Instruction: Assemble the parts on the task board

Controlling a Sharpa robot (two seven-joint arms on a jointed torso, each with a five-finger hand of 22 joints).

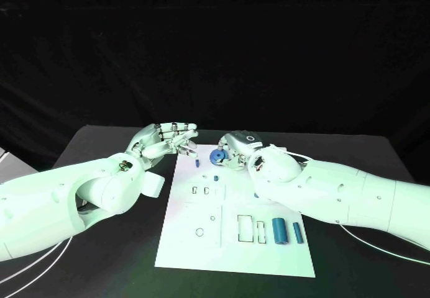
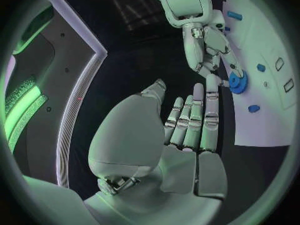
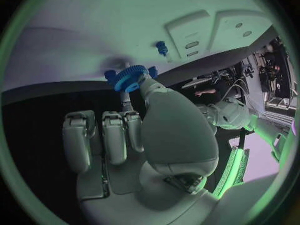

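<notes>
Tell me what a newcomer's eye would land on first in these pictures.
First, the blue gear pinched in the right hand over the far end of the white task board. Next, the left hand held beside it, fingers straight and holding nothing. Then two blue cylinders lying side by side on the board's near right part.

My left hand: fingers straight and side by side, holding nothing. My right hand: fingertips pinching a blue gear at the edge of the white task board. Small blue parts on the board.
</notes>
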